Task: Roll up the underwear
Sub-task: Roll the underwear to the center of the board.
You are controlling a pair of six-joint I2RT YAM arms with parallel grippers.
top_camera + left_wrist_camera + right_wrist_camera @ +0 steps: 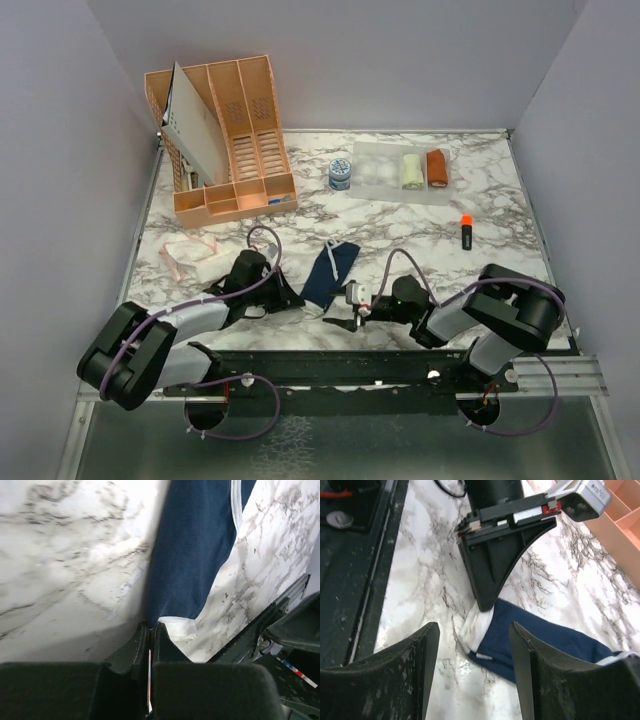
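- The left gripper (pixel 150 628) sits closest in its own wrist view; its fingers are pressed together with barely a slit between them, and they appear to nip the near corner of the navy brief (pixel 192 555), right beside its white hem (pixel 178 628).
- The right gripper (pixel 474 627) is spread wide and holds nothing; it hovers low over the table (pixel 420 232), facing the left one; the hemmed end of the cloth lies in line with the gap between its fingers but just past their tips, untouched.
- The navy brief lies flat as a long narrow strip, running from the two grippers toward the back of the table; no turn of a roll shows in it, so I judge that rolling has not begun and the step in hand is taking hold of the near end.
- Next, as I read it, the open gripper must close on the other corner of the same hem; then both should lift the edge slightly and turn it over, away from the arms, keeping level so the roll runs straight.
- The pink-edged brief (pixel 190 255) lies crumpled well to the left, apart from both grippers and unrolled.
- At the back lie a cream bundle (pixel 412 170) and a rust bundle (pixel 437 167), side by side; neither belongs to this job.
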